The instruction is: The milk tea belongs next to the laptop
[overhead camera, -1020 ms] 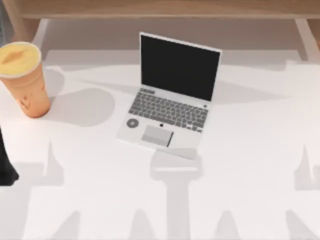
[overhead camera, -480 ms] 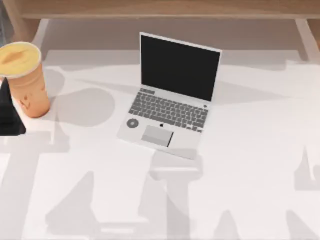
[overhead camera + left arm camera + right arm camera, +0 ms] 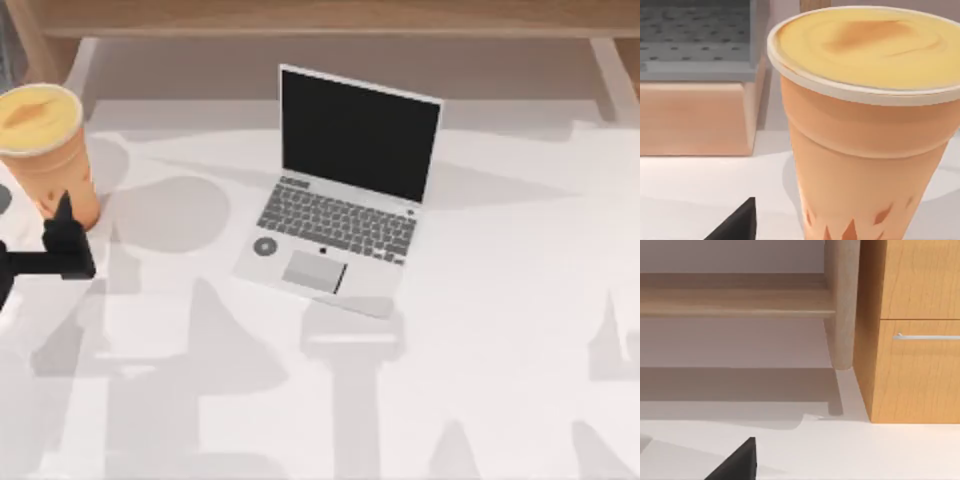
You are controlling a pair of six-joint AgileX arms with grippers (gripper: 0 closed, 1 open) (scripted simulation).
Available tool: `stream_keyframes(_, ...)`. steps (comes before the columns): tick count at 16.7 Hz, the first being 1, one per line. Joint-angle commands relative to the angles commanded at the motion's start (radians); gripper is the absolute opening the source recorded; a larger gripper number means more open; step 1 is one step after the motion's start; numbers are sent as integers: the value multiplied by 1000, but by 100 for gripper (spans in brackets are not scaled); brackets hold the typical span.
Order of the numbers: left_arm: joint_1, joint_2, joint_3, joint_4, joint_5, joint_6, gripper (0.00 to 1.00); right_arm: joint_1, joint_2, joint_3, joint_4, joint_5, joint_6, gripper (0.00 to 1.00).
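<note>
Left claw (image 3: 62, 235) beside upright milk tea (image 3: 48, 155).

**Colours on the white surface**

The milk tea (image 3: 50, 160) is orange-tan with a creamy yellow top, a pale rim, and small darker orange marks low on its side. The laptop (image 3: 335, 190) is silver-white with a black screen, grey keys and a grey trackpad. The left pincer (image 3: 66, 235) is black. The surface (image 3: 500, 330) is white with grey shadows.
</note>
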Motion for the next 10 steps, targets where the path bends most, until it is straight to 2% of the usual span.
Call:
stream_keyframes(4,-1,132,24,107,5,-6,100,0,0,0,0,0,0,100)
stream_keyframes(10,0,139,25,110,5,-7,100,0,0,0,0,0,0,100)
